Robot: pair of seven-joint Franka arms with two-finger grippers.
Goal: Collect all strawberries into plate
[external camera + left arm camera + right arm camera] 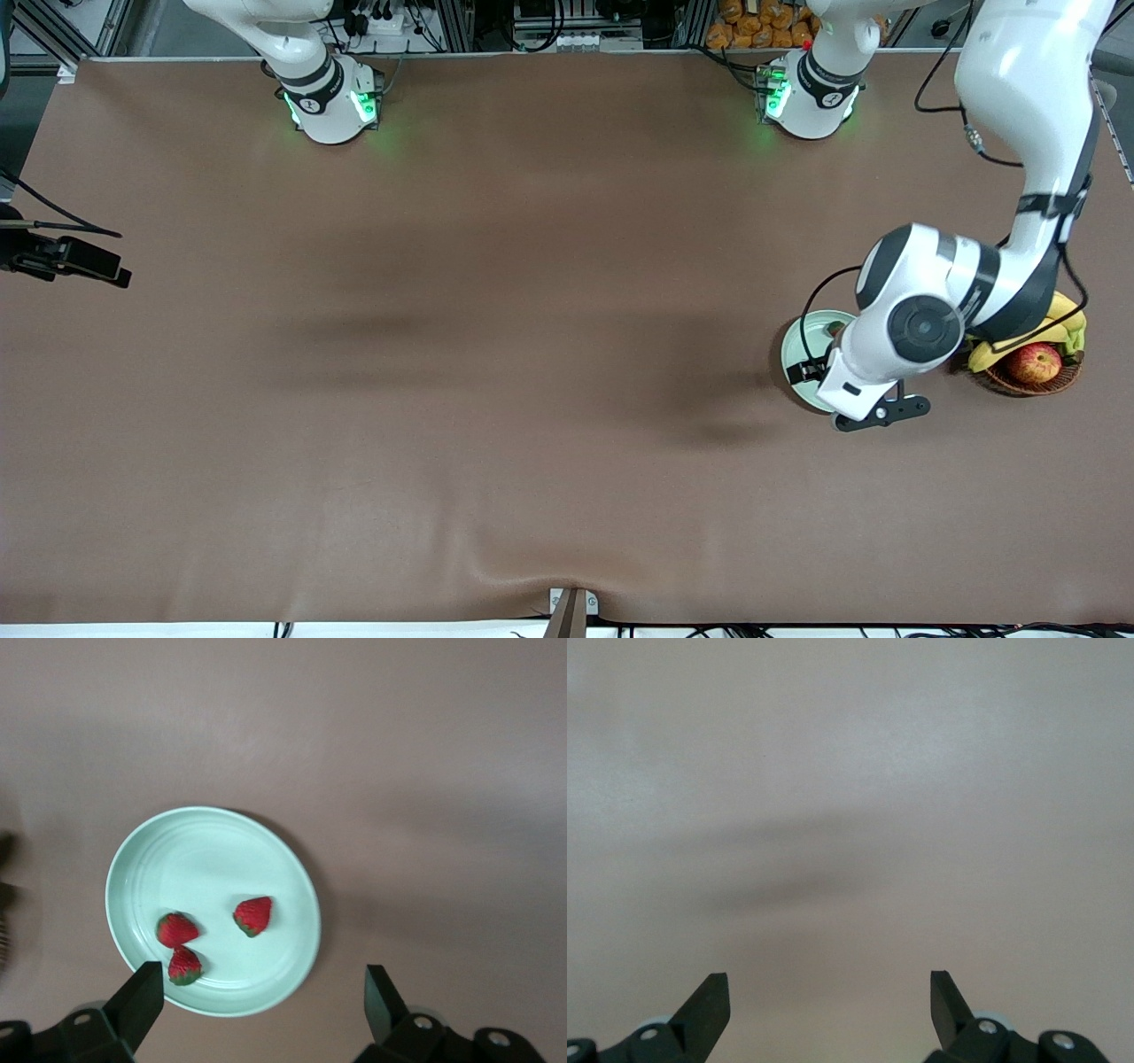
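Two dark fingers (133, 1001) of the left gripper (261, 1010) stand wide apart with nothing between them, hovering over the plate (159, 859). In that plate lie all three strawberries: one (253, 914) near the middle, and a pair, one (176, 928) just beside the other (185, 966), close to the rim. None touches the fingers.

With every berry in the plate and none visible on the counter (496, 354), the collecting looks finished; I judge the release already over, and the next move should only call for taking the left arm farther clear without brushing the plate.

The right gripper (828, 1010) waits, its fingers spread wide and empty over bare counter near the right arm's end.

From the front, the left arm's wrist covers most of the plate, so only a sliver of rim and one berry show. The wicker basket (1032, 381) of fruit beside the plate is partly hidden too, with an apple (1033, 361) and bananas (1067, 315) peeking out.
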